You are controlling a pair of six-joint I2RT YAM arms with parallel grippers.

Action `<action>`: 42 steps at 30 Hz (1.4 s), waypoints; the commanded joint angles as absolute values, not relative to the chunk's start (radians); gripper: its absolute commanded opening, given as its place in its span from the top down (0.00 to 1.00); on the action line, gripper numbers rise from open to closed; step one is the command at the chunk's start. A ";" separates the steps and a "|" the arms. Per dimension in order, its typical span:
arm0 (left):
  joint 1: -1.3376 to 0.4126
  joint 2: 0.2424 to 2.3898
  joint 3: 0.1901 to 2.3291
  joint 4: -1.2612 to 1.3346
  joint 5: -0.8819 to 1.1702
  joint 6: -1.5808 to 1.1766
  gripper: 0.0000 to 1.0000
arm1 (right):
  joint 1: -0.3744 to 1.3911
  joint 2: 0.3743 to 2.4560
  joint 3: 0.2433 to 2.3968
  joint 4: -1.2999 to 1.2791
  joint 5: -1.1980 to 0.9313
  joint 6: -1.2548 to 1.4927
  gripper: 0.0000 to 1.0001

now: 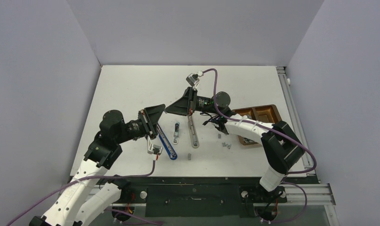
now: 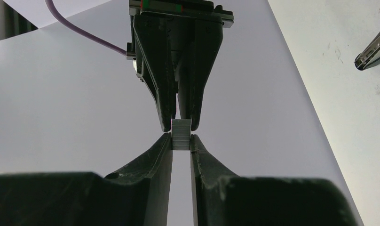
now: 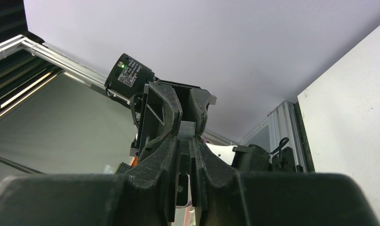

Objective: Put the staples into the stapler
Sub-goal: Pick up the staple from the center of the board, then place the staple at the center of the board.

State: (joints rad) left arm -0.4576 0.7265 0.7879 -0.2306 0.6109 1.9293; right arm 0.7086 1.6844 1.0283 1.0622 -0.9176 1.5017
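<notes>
A short silvery staple strip (image 2: 181, 135) hangs in the air between my two grippers, which meet tip to tip. My left gripper (image 2: 181, 142) is shut on its near end. My right gripper (image 2: 181, 123) is letting go of its far end. In the right wrist view the strip (image 3: 187, 128) sits between my right gripper (image 3: 186, 139) and the left one beyond it. From above, the left gripper (image 1: 160, 112) and right gripper (image 1: 171, 109) touch above the table; the strip is too small to see there. The opened stapler lies below: a blue part (image 1: 167, 145) and a silver rail (image 1: 193, 133).
Loose staple strips (image 1: 224, 144) lie on the table, one (image 1: 189, 156) near the rail's end. A small object (image 1: 177, 132) lies between the stapler parts. A brown compartment tray (image 1: 268, 112) stands at the right. The rail's tip (image 2: 372, 47) shows in the left wrist view.
</notes>
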 commanded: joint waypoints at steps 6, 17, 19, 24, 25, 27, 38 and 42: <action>-0.462 0.734 0.817 -0.293 0.661 1.951 0.88 | 0.691 1.644 1.034 1.041 -0.940 1.401 0.49; -0.527 0.842 0.790 -0.460 0.741 2.091 0.88 | 0.573 1.420 1.111 -0.001 -0.611 0.700 0.33; -0.572 0.903 0.792 -0.485 0.735 2.122 0.88 | 0.558 1.402 1.124 -0.117 -0.516 0.645 0.33; -0.684 1.123 0.852 -0.531 0.708 2.210 0.86 | 0.523 1.308 1.074 -0.192 -0.376 0.622 0.34; -0.707 1.173 0.868 -0.533 0.702 2.226 0.85 | 0.519 1.294 1.068 -0.209 -0.351 0.616 0.34; -0.758 1.273 0.909 -0.547 0.691 2.253 0.85 | 0.507 1.265 1.049 -0.232 -0.310 0.612 0.34; -0.897 1.697 1.119 -0.714 0.623 2.513 0.83 | 0.429 1.152 0.969 -0.266 -0.283 0.628 0.34; -0.934 1.790 1.200 -0.774 0.564 2.540 0.83 | 0.398 1.121 0.946 -0.264 -0.304 0.633 0.34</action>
